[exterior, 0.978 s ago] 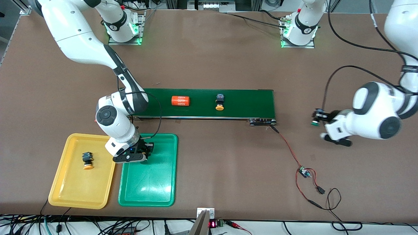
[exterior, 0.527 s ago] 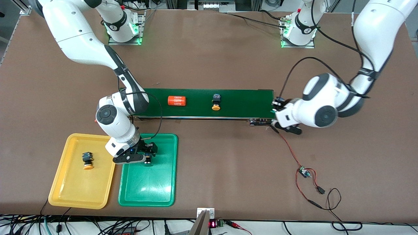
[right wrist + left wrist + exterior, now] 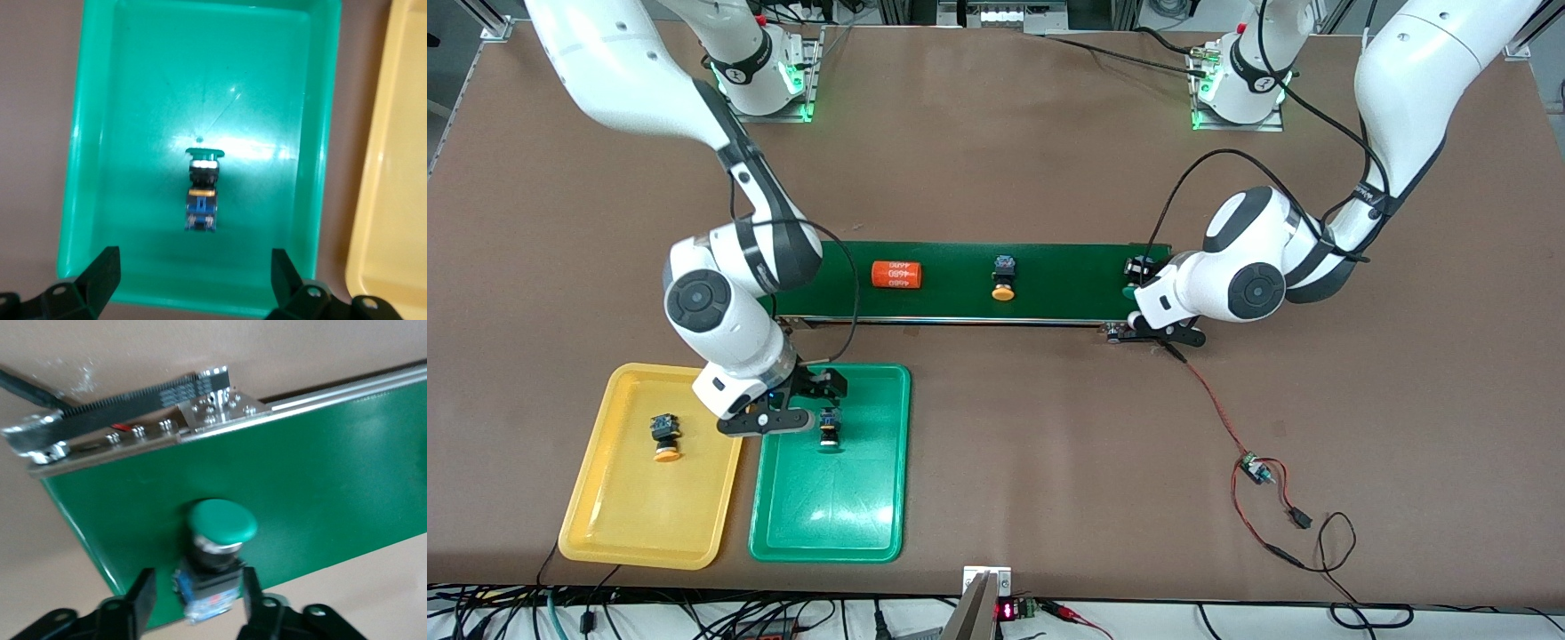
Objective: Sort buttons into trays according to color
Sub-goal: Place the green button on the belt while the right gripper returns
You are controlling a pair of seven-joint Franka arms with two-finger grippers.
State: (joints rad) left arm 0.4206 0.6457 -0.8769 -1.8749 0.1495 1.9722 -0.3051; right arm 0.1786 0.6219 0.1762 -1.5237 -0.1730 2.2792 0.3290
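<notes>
On the brown tabletop (image 3: 1032,178) a long dark green conveyor belt (image 3: 1067,267) carries an orange cylinder (image 3: 896,274) toward the right arm's end and an orange-capped button (image 3: 1003,277) near its middle. The left gripper (image 3: 1141,299) sits at the belt's end by the left arm, with a green-capped button (image 3: 1134,281) at it. Nearer the camera lie a yellow tray (image 3: 640,520) holding an orange-capped button (image 3: 663,438) and, just beside it, a green tray (image 3: 827,520) holding another green-capped button (image 3: 830,428). The right gripper (image 3: 804,404) hangs over the green tray's farther end, fingers (image 3: 832,382) spread, clear of that button.
</notes>
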